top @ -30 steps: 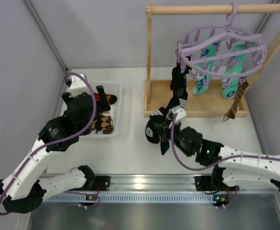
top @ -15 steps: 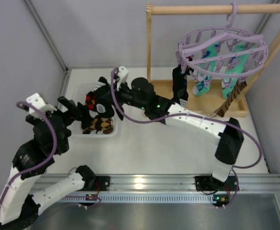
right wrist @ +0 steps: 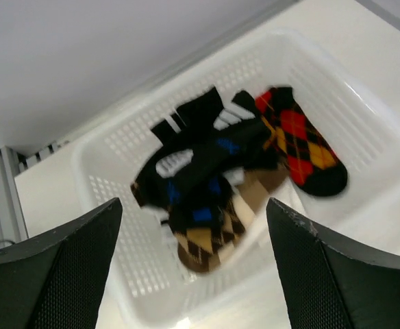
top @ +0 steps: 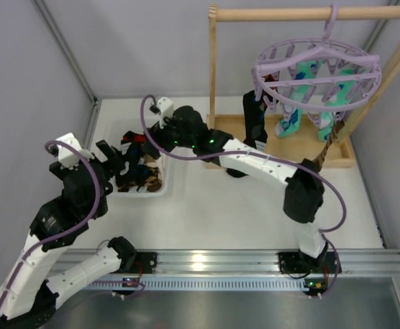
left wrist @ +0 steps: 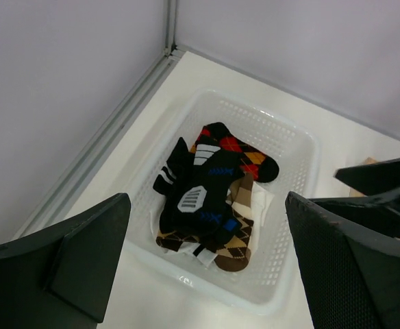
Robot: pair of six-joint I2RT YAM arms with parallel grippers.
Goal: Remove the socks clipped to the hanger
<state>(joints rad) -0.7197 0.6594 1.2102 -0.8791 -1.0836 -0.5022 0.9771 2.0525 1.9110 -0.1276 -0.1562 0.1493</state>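
Note:
The lilac hanger (top: 316, 67) hangs by its hook from a wooden rail. Clipped to it are turquoise socks (top: 290, 120) and a long black sock (top: 255, 122). My right gripper (top: 137, 140) (right wrist: 193, 205) hovers open over a white basket (top: 167, 164), nothing between its fingers. Below it in the basket lie a black sock with blue marks (right wrist: 203, 168), a black sock with orange-red diamonds (right wrist: 301, 145) and brown argyle socks (right wrist: 207, 243). My left gripper (top: 114, 159) (left wrist: 205, 209) stands open at the basket's near left, empty, looking down on the same pile (left wrist: 210, 195).
The wooden rack's post (top: 212, 75) and its base tray (top: 289, 157) stand right of the basket. A brown strip (top: 331, 147) dangles at the rack's right end. Grey walls close in on the left and the back. The right gripper's fingers (left wrist: 385, 179) show in the left wrist view.
My right arm swung from the rack to the basket with a black sock, then opened; the sock now lies in the basket. My left arm drew back from over the basket.

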